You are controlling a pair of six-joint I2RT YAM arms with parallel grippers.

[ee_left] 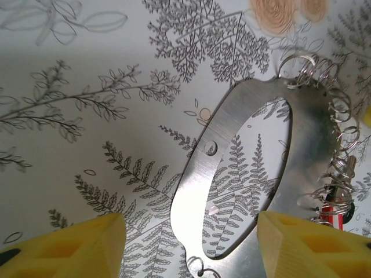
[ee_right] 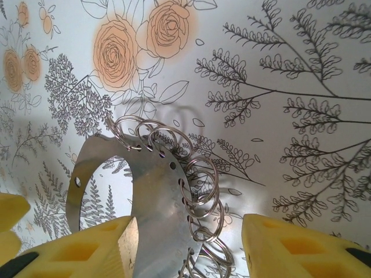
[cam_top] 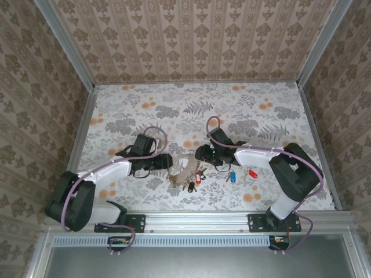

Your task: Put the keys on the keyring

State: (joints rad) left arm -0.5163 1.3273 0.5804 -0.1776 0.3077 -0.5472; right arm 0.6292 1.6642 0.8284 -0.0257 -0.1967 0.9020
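Left wrist view: the left pincer stands wide open, its yellow fingers parted and clamping nothing. Between them lies the keyring, a large round hoop of wide, thin, shiny silver-grey metal band. It is clear of one finger and overlapped by the other. Small wire split rings thread holes along its edge, and a red plastic key head lies just beyond them. In the right wrist view the right pincer is likewise spread and grips nothing, with the band rising between its fingers. From the top external view both pincers flank the hoop near the middle of the floral-printed surface. A black-headed key lies just below the hoop. A blue-headed key and a red-headed key lie loose to its right.
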